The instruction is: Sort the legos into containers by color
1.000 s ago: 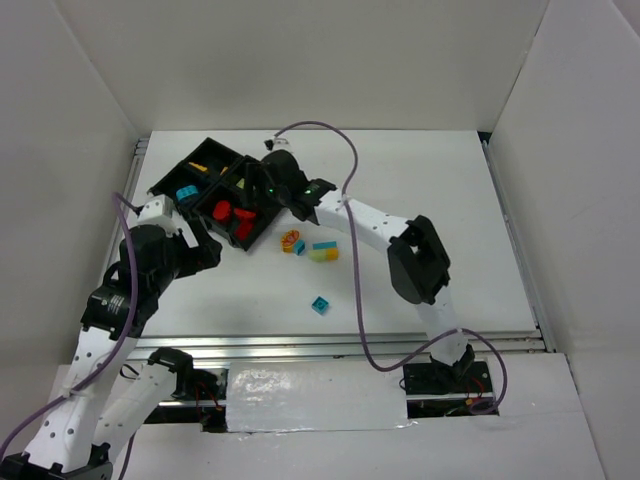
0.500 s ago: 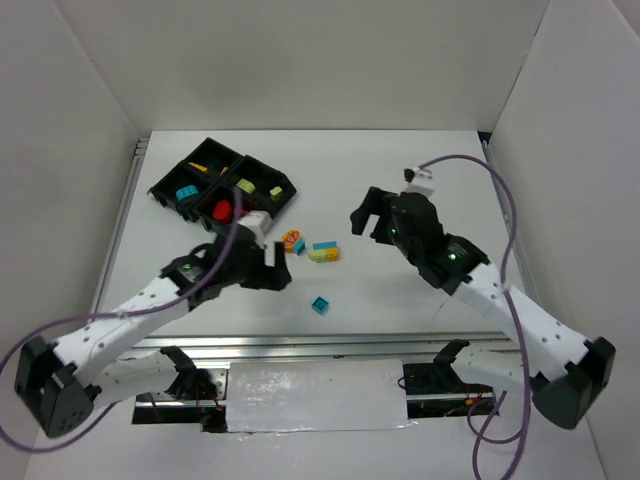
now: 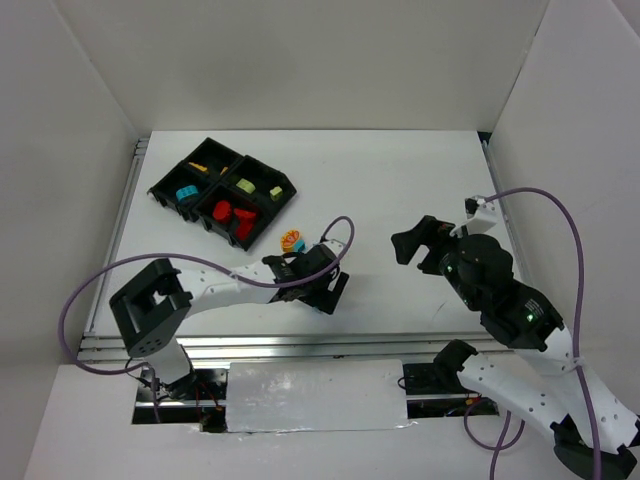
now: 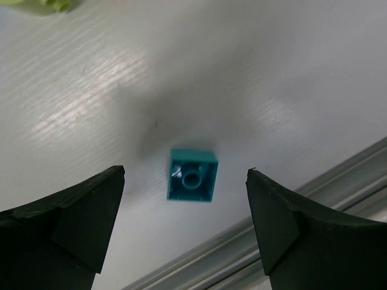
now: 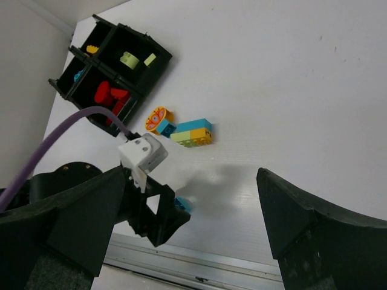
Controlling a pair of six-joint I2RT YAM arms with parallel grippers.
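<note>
A: Which step is this?
B: The pick of the loose teal brick [image 4: 192,183], I judge; it lies on the table, untouched, between the spread jaws of the left gripper [image 4: 185,172], whose wrist tilts well off straight down.
A: And next?
B: Lower, probably, though height is hard to read here; pinch; carry to the tray [image 3: 273,219] at ten o'clock, where a blue piece [image 3: 186,193] sits.
A: The other arm?
B: The right gripper [image 3: 415,238] hangs at three o'clock, well apart; jaws wide, empty.
</note>
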